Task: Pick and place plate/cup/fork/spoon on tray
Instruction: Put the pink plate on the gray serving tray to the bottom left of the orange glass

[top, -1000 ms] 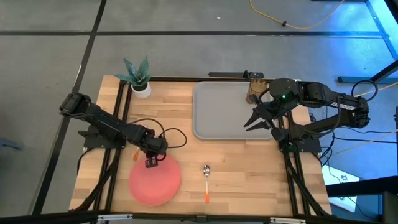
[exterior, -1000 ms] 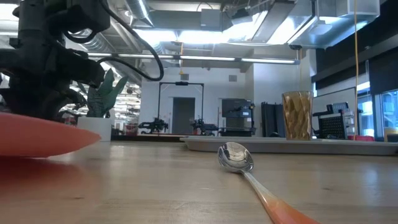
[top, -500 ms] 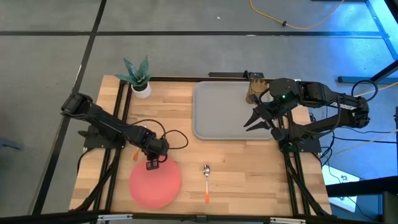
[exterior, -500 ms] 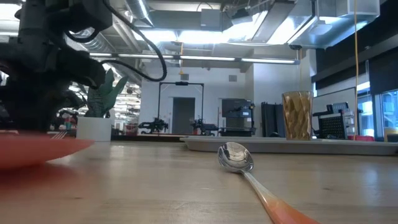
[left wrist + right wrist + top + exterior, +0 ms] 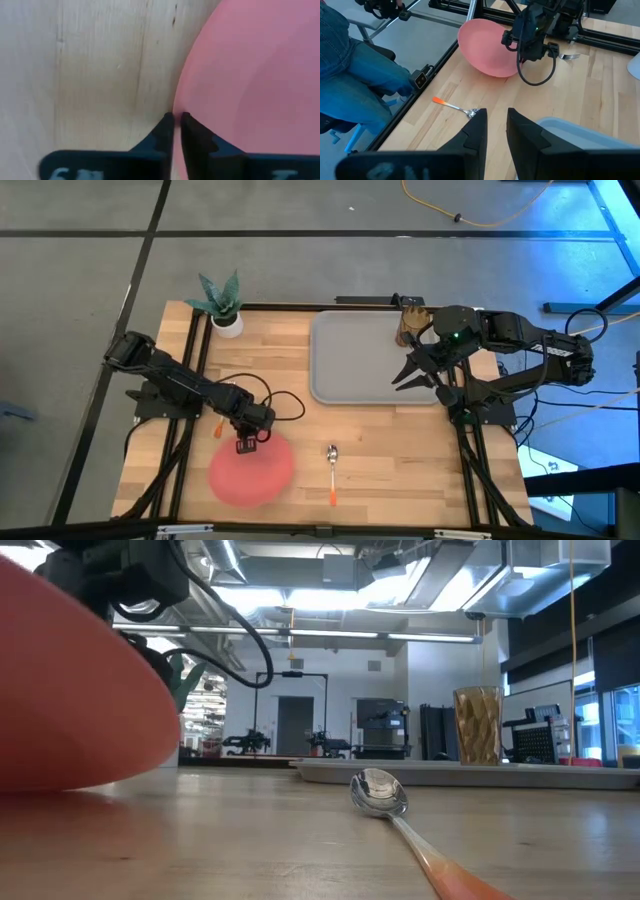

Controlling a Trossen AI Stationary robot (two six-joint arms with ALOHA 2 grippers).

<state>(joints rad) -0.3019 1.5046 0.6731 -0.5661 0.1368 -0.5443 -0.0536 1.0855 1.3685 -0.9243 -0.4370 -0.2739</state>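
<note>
High view: my left gripper (image 5: pixel 246 443) is pinching the rim of the coral plate (image 5: pixel 250 472), which lies just in front of the pincer on the wooden table (image 5: pixel 370 450). My right gripper (image 5: pixel 413 373) waits over the near right edge of the grey tray (image 5: pixel 355 360), with the amber cup (image 5: pixel 408 326) just behind it on the tray's far right corner. The spoon (image 5: pixel 332 465) lies on bare table, well apart from both pincers. Beside the left pincer an orange handle shows, which I take for the fork (image 5: pixel 217 427). A potted plant (image 5: pixel 224 305) stands at the far left corner.

Low view: the plate (image 5: pixel 80 690) is tilted up on edge, but the lift has not begun. The spoon (image 5: pixel 385 798) rests flat and the cup (image 5: pixel 478 725) stands upright on the tray (image 5: pixel 470 772).

Left wrist view: the two fingers (image 5: pixel 162 132) are pressed nearly together with the plate (image 5: pixel 250 80) edge nipped between them.

Right wrist view: the right fingers (image 5: pixel 477 127) stand spread, gripping nothing. Beyond them the left arm holds the plate (image 5: pixel 487 47) tipped, the fork (image 5: pixel 568 56) lies past it, the spoon (image 5: pixel 455 106) is nearer, and a seated person's leg (image 5: pixel 355 70) shows off the table.

Progress, in my judgement: cup placed; plate in hand; fork and spoon remain.

Writing: partial pale characters on the left gripper body, not legible.
</note>
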